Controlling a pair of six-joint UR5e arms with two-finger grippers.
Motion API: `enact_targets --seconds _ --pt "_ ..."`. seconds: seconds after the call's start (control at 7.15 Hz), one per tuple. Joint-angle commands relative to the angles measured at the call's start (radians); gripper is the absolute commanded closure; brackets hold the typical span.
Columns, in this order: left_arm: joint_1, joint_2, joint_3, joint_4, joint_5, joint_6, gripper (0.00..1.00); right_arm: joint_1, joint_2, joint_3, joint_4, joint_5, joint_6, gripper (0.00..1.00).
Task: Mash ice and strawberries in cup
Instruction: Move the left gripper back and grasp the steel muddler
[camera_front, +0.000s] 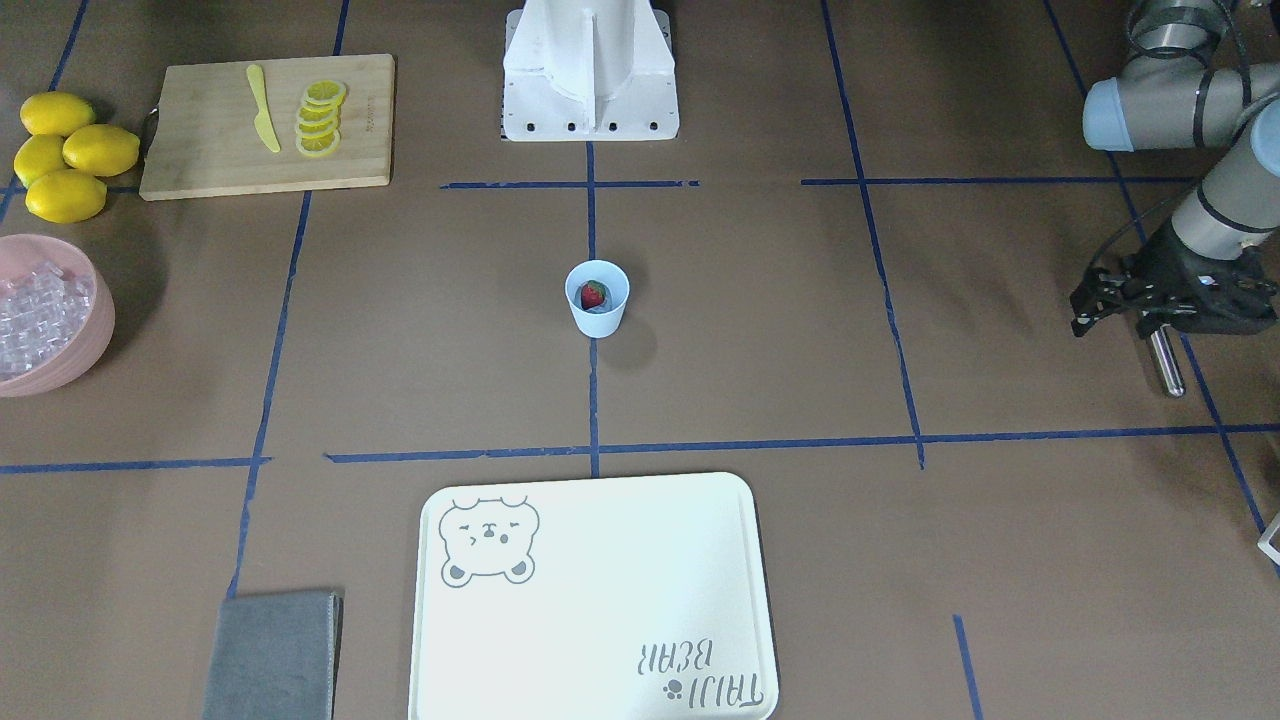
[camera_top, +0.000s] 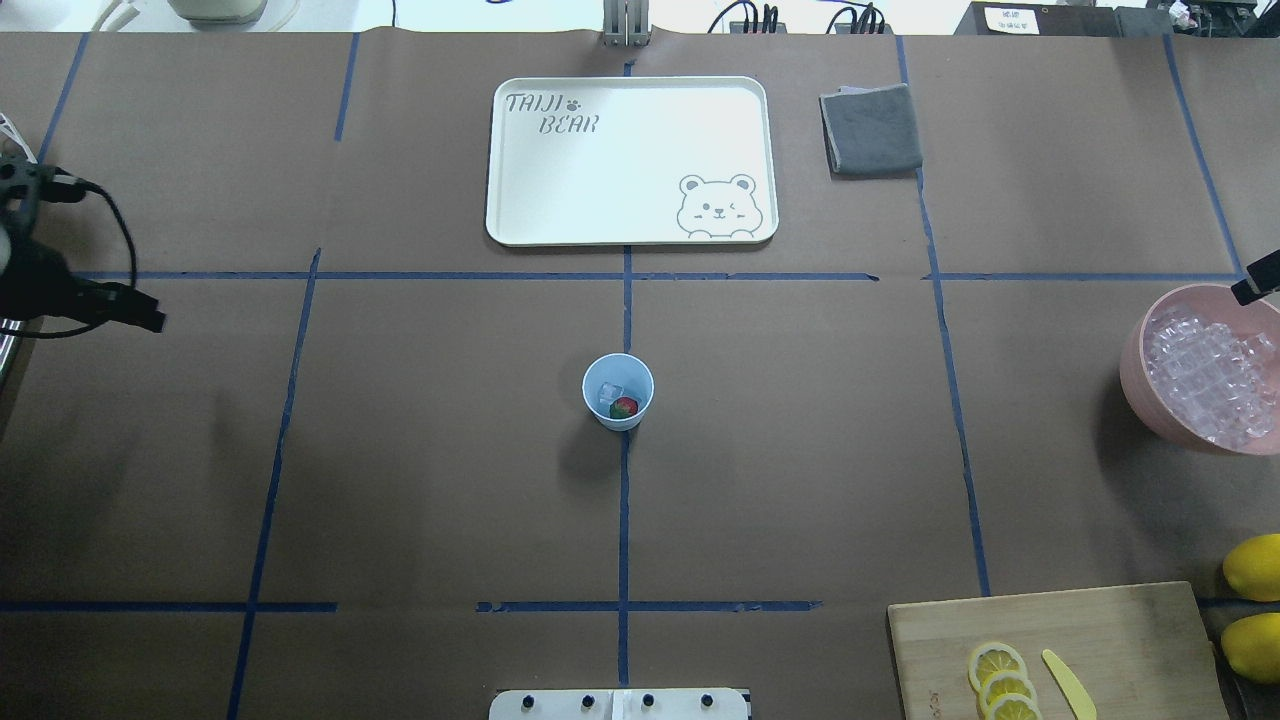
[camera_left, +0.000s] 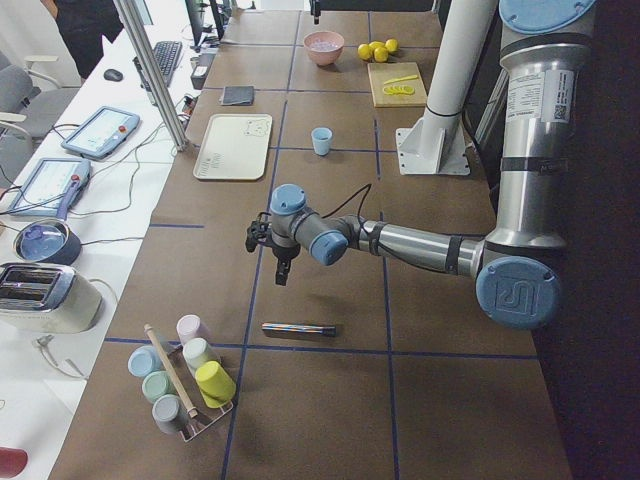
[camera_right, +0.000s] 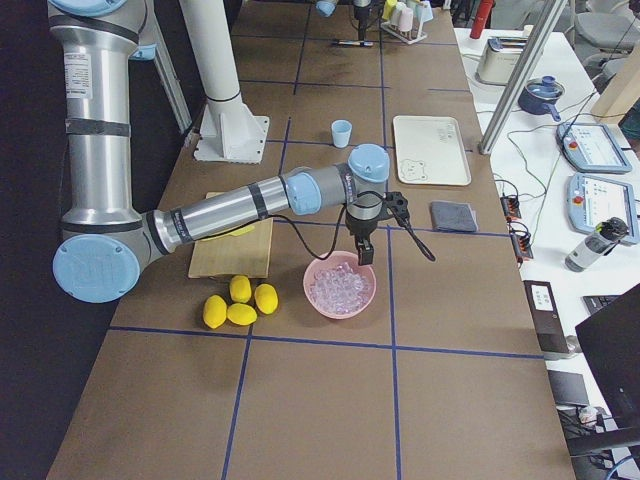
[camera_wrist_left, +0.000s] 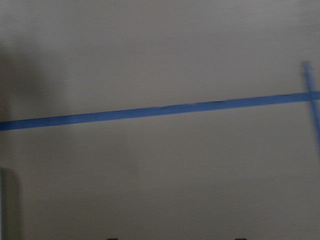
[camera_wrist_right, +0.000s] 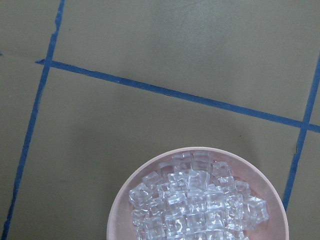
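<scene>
Cup, pale blue, holds red strawberry beside clear ice; left hand and right hand: open.

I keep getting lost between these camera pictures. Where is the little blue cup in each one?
Front-facing: cup at centre, above the tray.
Overhead: cup at centre, below the tray.
Left: cup upper middle, right of the tray.
Right: cup upper middle, left of the tray.
Left wrist: not in it.
Right wrist: not in it.
Shared landmark: the white bear tray.
</scene>
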Motion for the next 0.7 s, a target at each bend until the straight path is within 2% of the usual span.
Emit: enact_targets --seconds 0.0,0.56 --pt "-0.055 0.000 0.080 -0.003 -0.005 0.058 0.09 0.000 0.001 -0.002 0.001 0.000 0.000 0.00" --pt "-0.059 -0.021 0.182 -0.023 -0.010 0.044 0.08 0.000 0.001 -0.003 0.001 -0.002 0.002 0.00"
